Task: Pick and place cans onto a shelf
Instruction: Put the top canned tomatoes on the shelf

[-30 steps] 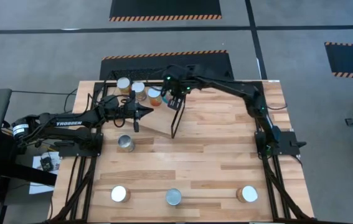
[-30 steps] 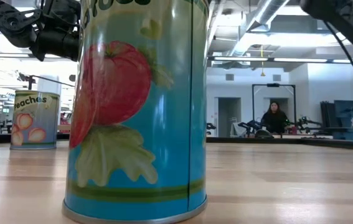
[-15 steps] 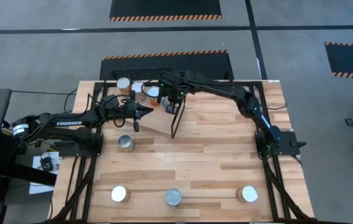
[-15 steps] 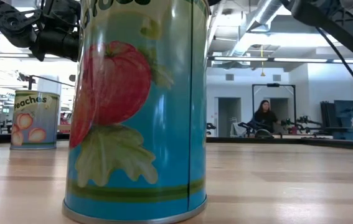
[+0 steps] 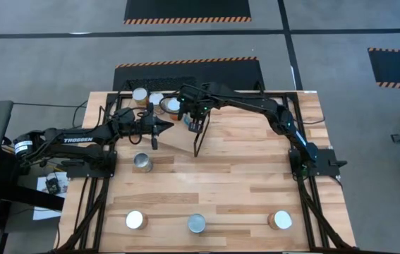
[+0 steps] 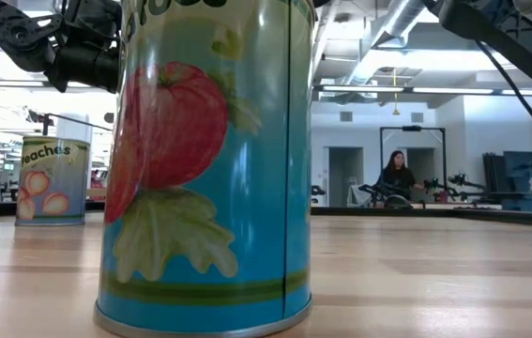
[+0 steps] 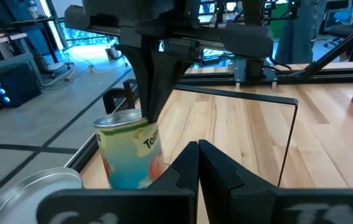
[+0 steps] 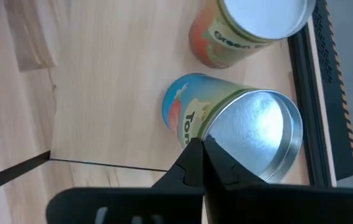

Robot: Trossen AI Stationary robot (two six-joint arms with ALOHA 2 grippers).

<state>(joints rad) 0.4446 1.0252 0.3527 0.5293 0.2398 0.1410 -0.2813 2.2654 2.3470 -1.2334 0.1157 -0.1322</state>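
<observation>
Three cans stand on the far end of the tilted wooden shelf: one, one and a blue-labelled tomato can with a silver top. An orange green-beans can stands beside it. The shelf's black frame is at its right end. My right gripper is shut, with its tips at the tomato can's top rim. My left gripper is shut and empty over the shelf, just near of the cans. My right gripper's shut fingertips meet the tomato can's top rim on the side toward the table's right. The fingers come from above, pointing down. The can stands upright on the shelf board. Whether the tips press on the rim or only stand at it, I cannot tell.
Several more cans stand on the tabletop: one left of centre and three along the near edge. The low view shows a tomato can close up and a peaches can. A person is far behind.
My right gripper has moved a little down, closer to the tomato can. The cans on the shelf have stayed in place.
</observation>
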